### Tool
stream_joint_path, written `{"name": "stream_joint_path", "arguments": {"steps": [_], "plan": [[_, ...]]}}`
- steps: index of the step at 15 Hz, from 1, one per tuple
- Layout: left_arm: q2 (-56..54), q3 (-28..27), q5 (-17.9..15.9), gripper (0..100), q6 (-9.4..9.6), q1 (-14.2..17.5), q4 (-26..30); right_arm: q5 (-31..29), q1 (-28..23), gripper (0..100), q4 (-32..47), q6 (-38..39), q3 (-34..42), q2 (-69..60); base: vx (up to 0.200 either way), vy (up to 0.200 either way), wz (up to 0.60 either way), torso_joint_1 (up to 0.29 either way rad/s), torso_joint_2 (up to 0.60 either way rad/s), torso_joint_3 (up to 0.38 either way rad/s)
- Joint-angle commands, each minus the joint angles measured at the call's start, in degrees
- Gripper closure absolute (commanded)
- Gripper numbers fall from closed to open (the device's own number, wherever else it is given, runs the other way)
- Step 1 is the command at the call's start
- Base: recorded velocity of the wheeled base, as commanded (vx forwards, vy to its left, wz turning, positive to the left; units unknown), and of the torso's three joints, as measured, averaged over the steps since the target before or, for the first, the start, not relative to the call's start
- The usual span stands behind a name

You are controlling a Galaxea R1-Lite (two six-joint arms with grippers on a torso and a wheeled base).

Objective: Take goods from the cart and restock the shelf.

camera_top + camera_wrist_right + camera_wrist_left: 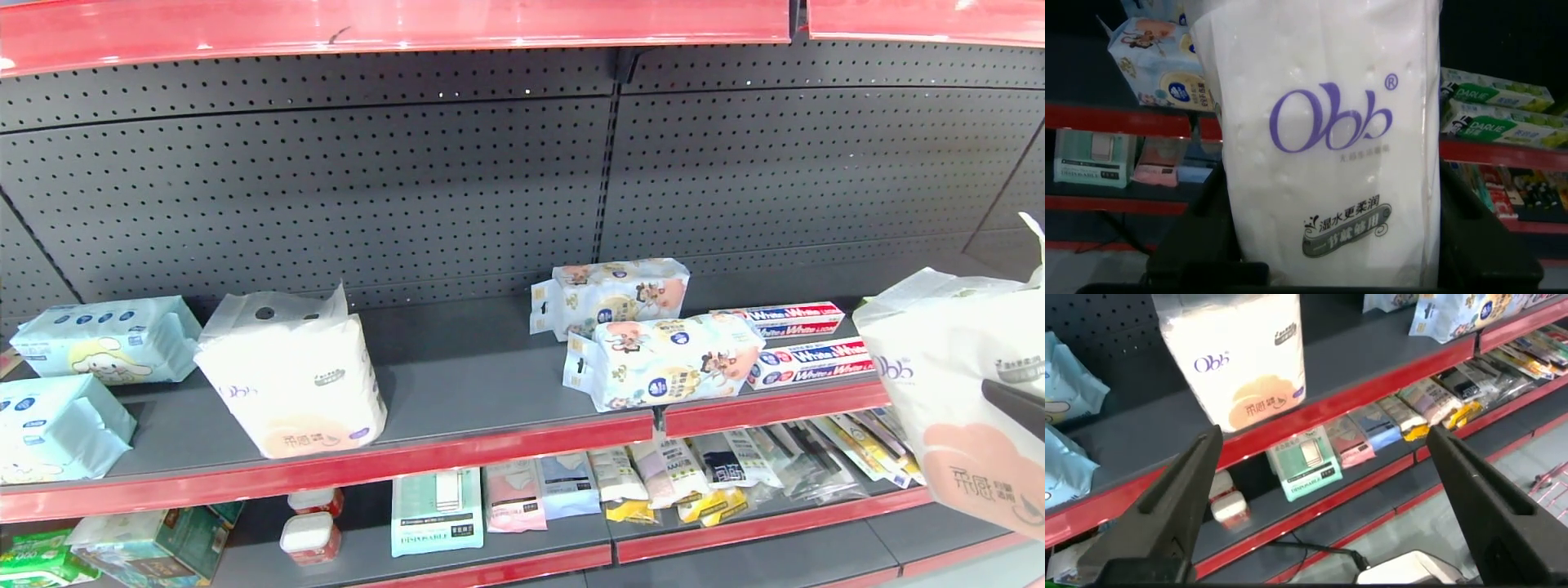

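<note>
My right gripper point(1331, 241) is shut on a white pack of toilet rolls point(1327, 139) with purple lettering, one finger on each side of it. In the head view that held pack point(959, 384) hangs at the far right, in front of the middle shelf's right end, with a dark finger point(1016, 406) across it. A matching white pack point(298, 384) stands upright on the middle shelf point(473, 376), left of centre. My left gripper point(1323, 439) is open and holds nothing. It hovers in front of the shelf edge, below the standing pack point(1237, 359).
Two cartoon-printed wipe packs point(669, 359) lie right of centre, with toothpaste boxes point(808, 359) beside them. Pale blue tissue packs point(106, 339) fill the shelf's left end. Bare board lies between the standing pack and the wipes. The lower shelf point(522, 555) holds several small packets.
</note>
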Motion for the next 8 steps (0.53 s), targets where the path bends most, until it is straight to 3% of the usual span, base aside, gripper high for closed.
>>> {"name": "stream_joint_path", "arguments": {"steps": [1,8], "plan": [[0.1,0.5,0.1,0,0.08,0.0,0.0,0.0,-0.1,100,-0.1,0.0,-0.1,0.2,0.0,0.0,0.6,0.002,0.0,0.007],[-1.6,1.6,0.2,0,0.08,0.0,0.0,0.0,-0.3,100,0.0,-0.1,-0.8,0.2,0.0,0.0,0.6,0.004,0.0,-0.002]]}}
